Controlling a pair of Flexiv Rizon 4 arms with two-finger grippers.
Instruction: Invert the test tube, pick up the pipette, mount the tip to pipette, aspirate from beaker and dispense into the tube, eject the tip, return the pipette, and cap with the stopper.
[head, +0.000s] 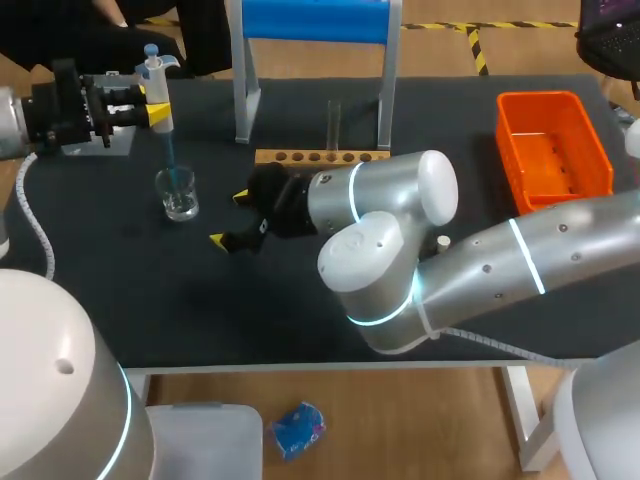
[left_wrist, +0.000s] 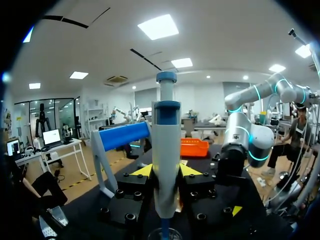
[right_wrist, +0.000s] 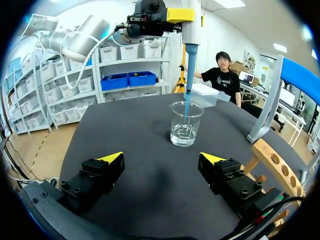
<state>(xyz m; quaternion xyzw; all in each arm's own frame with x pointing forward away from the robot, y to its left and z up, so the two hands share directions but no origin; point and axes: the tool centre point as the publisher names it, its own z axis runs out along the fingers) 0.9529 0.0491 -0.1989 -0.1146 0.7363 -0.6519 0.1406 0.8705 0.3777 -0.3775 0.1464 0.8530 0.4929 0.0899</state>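
Yellow-tipped left fingers (head: 157, 97) (left_wrist: 142, 171) are clamped on the grey body of the pipette (head: 155, 80) (left_wrist: 166, 165) (right_wrist: 191, 22) from two sides, holding it upright over the far left part of the dark surface (head: 120, 290). Its blue tip (head: 170, 150) (right_wrist: 188, 80) points straight down into the mouth of the glass beaker (head: 178, 193) (right_wrist: 185, 123), which stands on the surface with a little clear liquid at its bottom. Whether the tip's end meets that liquid cannot be told.

Over the middle of the surface, the right fingers (head: 240, 197) (right_wrist: 111, 159) hang spread wide apart with nothing between them. They slant down toward the surface and point toward the beaker, well apart from it.

Just behind the right fingers, toward the far edge, lies the wooden rack (head: 320, 157) (right_wrist: 272, 160) with its row of round holes. The test tube (head: 333, 125) stands upright in it. A blue-topped stand (head: 313, 20) (left_wrist: 122, 136) on grey legs straddles the rack at the far edge. An orange bin (head: 553, 145) (left_wrist: 194, 147) sits in the far right corner.
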